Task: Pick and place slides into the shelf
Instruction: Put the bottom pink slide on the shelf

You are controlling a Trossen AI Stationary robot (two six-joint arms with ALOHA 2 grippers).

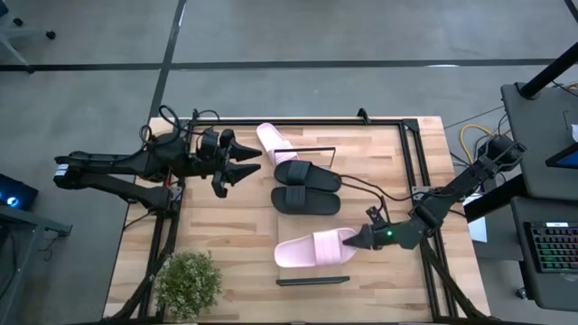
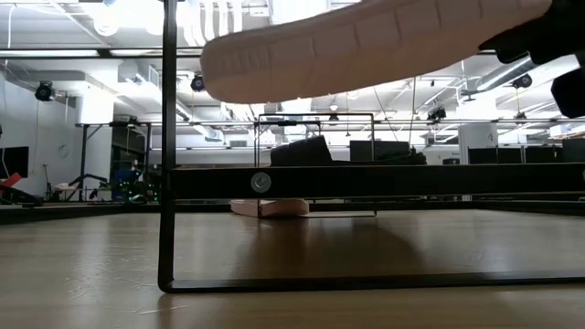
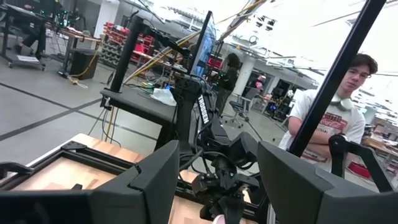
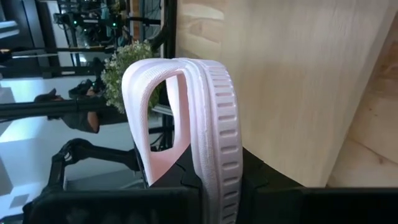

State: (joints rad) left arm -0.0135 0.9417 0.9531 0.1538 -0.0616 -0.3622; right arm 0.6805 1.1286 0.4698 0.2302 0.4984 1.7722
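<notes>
Gripping one pale pink slide [image 1: 314, 249] by its toe end, the right tool [image 1: 359, 240] is clenched on it and holds it lifted above the near part of the tabletop [image 1: 226, 244]; in the low view this slide [image 2: 366, 46] hangs in the air, its ribbed sole seen from the side. From the right wrist view the slide's strap arches up beside the sole [image 4: 214, 149]. The left tool [image 1: 242, 162] waits over the far left of the tabletop, its fingers spread and grasping nothing. Two black slides [image 1: 307, 188] lie side by side at the middle, and the second pink slide [image 1: 274, 141] lies just beyond them. A potted plant [image 1: 188, 282] stands at the near left corner.
</notes>
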